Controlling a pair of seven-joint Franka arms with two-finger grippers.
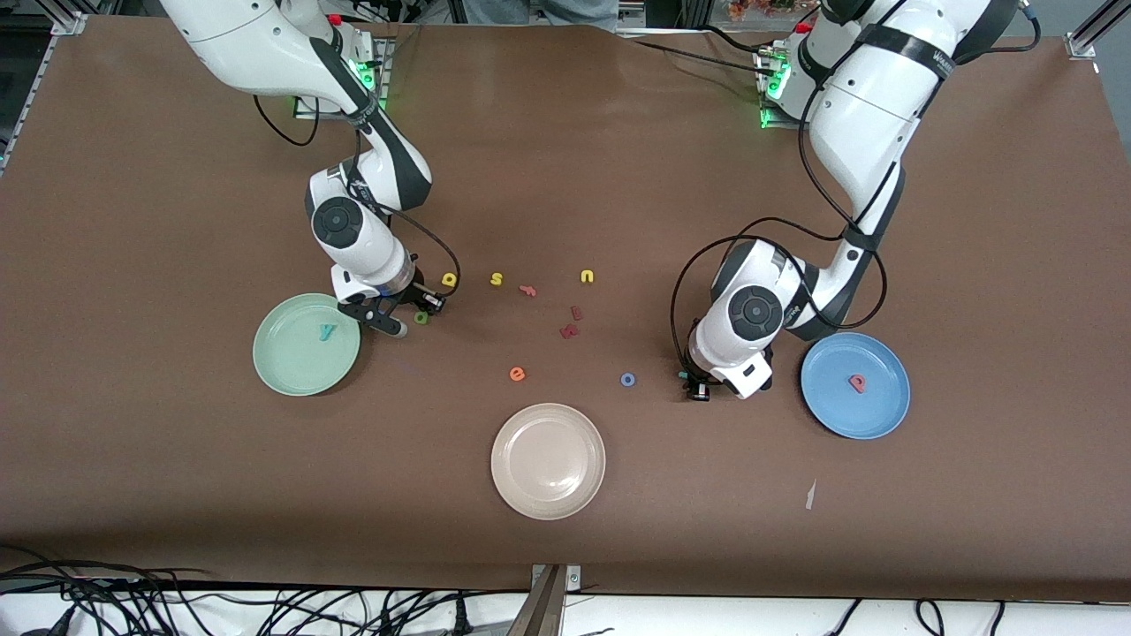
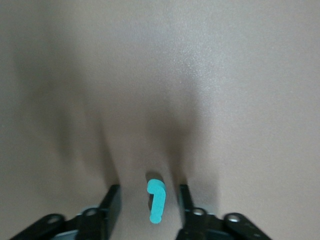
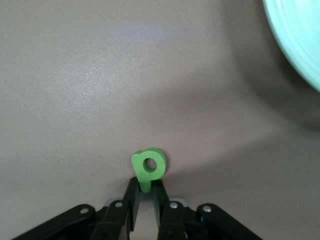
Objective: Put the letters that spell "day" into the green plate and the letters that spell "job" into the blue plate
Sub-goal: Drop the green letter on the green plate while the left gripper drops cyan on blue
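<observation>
Two robot claws, each down at a tiny foam letter on the brown table (image 1: pixel 565 159).

The green plate (image 1: pixel 292 362) holds the teal "y" (image 1: pixel 327 331), and the blue plate (image 1: pixel 875 406) at the left arm's end holds the pink "b" (image 1: pixel 856 382). The beige plate (image 1: pixel 548 460) sits nearer the camera. The right gripper (image 3: pixel 145 192), just beside the green plate, is closing around the stem of the green "d" (image 3: pixel 148 166). The left gripper (image 2: pixel 149 200) is spread around the teal "j" (image 2: pixel 156 201), fingers (image 2: pixel 111 202) not touching it. The blue "o" (image 1: pixel 627 380) and yellow "a" (image 1: pixel 450 280) lie between the green plate and the blue plate.
</observation>
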